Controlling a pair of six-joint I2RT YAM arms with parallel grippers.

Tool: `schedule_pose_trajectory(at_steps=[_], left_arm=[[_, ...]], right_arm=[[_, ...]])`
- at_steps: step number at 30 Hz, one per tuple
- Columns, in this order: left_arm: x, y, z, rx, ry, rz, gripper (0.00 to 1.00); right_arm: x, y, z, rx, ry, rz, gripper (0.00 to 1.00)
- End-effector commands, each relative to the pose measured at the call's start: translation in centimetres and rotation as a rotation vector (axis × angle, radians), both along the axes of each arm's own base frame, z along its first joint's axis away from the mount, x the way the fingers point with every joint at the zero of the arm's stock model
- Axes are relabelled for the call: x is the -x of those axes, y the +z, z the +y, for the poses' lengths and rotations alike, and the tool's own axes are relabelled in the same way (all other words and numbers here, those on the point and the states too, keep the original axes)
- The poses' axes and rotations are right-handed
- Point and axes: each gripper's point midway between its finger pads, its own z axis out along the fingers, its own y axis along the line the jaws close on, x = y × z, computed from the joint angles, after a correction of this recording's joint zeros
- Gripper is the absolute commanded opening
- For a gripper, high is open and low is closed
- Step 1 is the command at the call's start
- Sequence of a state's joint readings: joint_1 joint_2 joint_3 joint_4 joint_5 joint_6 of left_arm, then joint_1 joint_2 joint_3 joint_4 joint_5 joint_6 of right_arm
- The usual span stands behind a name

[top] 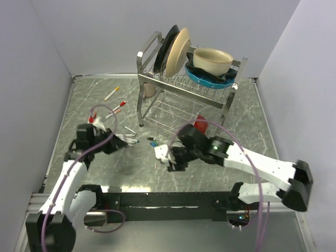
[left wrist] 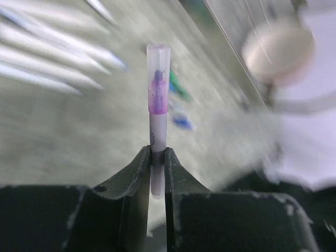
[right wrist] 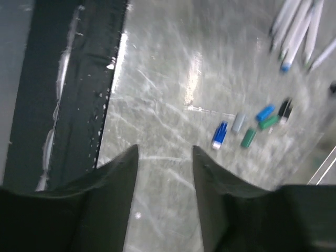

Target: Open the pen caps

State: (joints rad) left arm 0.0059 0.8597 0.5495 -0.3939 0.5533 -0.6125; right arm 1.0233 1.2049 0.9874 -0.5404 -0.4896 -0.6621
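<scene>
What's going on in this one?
The left gripper is shut on a white pen, its pink cap apparently on and pointing out from the fingers. The right gripper is open and empty above the table. Several loose caps, blue, green and black among them, lie near a bunch of white pens. A yellow-capped pen and a red-capped pen lie farther back.

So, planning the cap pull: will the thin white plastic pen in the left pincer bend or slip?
The thin white plastic pen stands straight from the left pincer, so it is probably stiff. Its smooth round body, pinched only near one end, may slide or pivot.
</scene>
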Motion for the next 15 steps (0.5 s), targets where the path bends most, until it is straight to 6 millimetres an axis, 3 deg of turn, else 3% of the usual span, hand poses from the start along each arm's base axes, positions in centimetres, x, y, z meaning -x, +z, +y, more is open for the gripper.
schedule_pose_trajectory(at_steps=[1,5,10,15], left_arm=[[3.3,3.3,-6.1,0.223,-0.191,-0.027,0.01],[6.3,2.6,-9.0,0.255,-0.307,0.025,0.01],[9.6,0.4,-11.3,0.298,-0.391,0.087,0.01],[13.5,-0.5,-14.5,0.305,-0.552,0.134,0.01]], right_arm=[[1.9,0.0,-0.6,-0.098,0.25,-0.156,0.59],[2.4,-1.8,-1.9,-0.078,0.322,-0.197,0.63],[1.4,-2.4,-2.3,-0.064,0.307,-0.246,0.65],[1.2,-2.9,-2.6,-0.062,0.323,-0.287,0.65]])
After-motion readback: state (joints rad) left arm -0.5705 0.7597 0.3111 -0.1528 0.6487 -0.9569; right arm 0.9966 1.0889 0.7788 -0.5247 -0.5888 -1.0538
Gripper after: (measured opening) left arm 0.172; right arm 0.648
